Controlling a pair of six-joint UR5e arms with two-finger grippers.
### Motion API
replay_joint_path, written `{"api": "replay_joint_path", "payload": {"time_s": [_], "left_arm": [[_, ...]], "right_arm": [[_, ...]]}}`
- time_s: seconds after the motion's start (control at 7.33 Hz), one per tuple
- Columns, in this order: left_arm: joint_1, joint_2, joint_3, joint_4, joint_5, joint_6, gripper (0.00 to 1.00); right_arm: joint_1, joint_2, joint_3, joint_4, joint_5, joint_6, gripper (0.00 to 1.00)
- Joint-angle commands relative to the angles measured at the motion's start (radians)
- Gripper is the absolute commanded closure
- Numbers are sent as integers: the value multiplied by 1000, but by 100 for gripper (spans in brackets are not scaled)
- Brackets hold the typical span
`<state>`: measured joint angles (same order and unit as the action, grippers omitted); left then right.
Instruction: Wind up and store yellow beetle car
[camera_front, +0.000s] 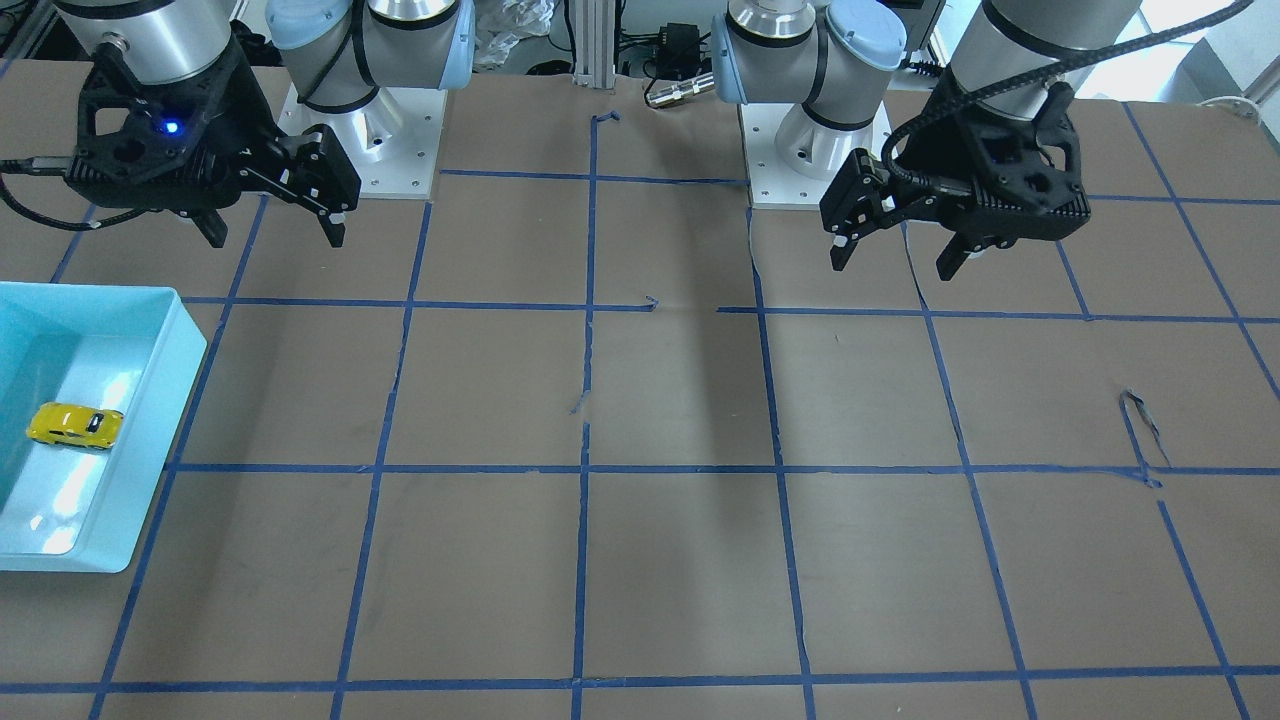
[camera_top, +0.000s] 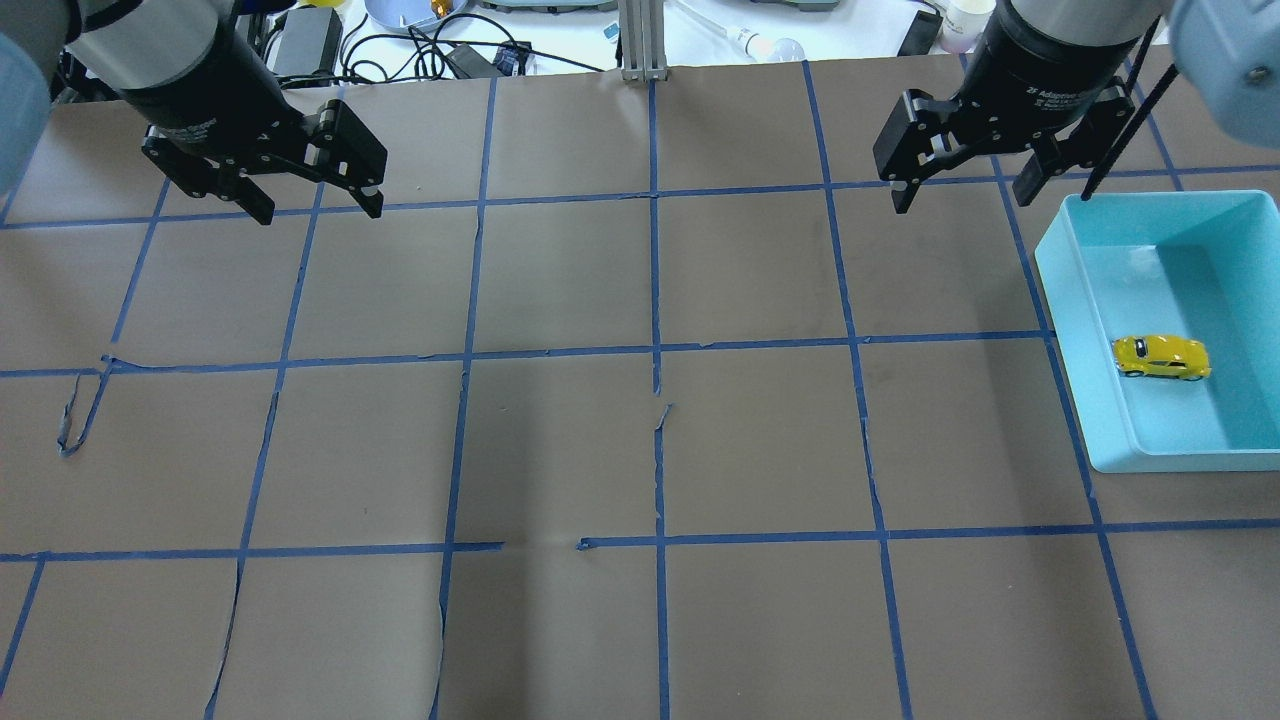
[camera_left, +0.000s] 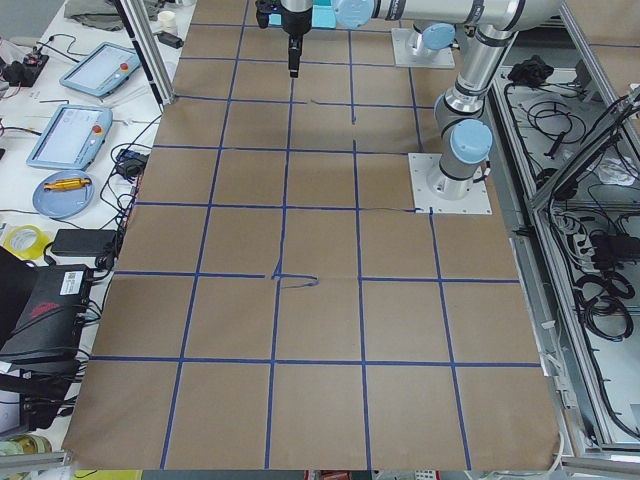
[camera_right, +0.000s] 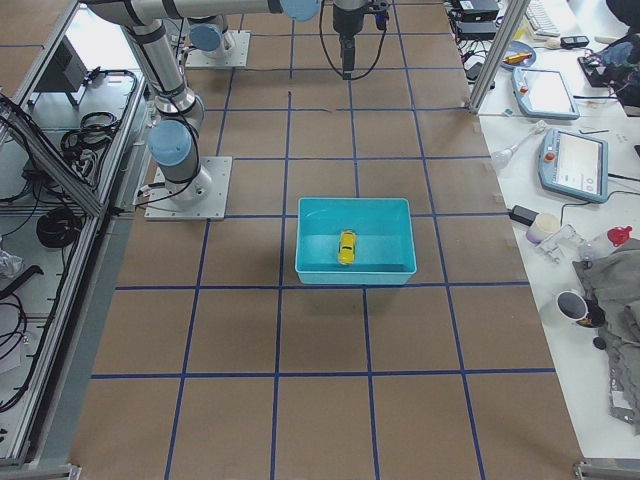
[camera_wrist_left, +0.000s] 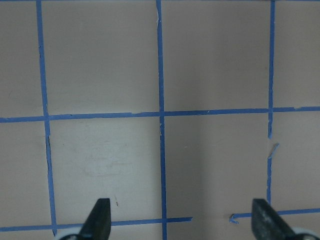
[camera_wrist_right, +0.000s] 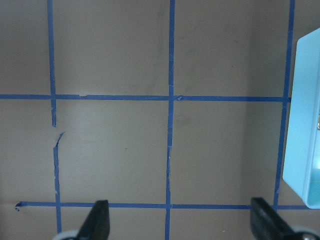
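Note:
The yellow beetle car (camera_front: 75, 425) lies inside a light blue bin (camera_front: 180, 340) on my right side of the table; it also shows in the overhead view (camera_top: 1160, 356) and the exterior right view (camera_right: 347, 245). My right gripper (camera_top: 960, 200) is open and empty, held above the table to the left of the bin. It shows in the front view (camera_front: 276, 240) and the right wrist view (camera_wrist_right: 181, 222). My left gripper (camera_top: 320, 212) is open and empty on the far left, also seen in the front view (camera_front: 893, 267) and its wrist view (camera_wrist_left: 182, 222).
Brown paper with a blue tape grid covers the table (camera_top: 650, 450). The bin's edge shows at the right of the right wrist view (camera_wrist_right: 305, 125). Side benches hold tablets, cables and cups (camera_right: 560, 160).

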<state>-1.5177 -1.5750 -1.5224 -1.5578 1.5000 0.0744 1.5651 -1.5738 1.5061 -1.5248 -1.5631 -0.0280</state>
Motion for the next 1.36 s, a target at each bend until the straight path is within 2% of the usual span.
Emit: {"api": "replay_joint_path", "payload": {"time_s": [0.0,1.23], "left_arm": [[2,-2,16,21,-3,8,0],[-2,-2,19,9,12,-1,0]], "right_arm": [[0,0,0,0,0,0,0],[0,1,0,0,0,-1,0]]}}
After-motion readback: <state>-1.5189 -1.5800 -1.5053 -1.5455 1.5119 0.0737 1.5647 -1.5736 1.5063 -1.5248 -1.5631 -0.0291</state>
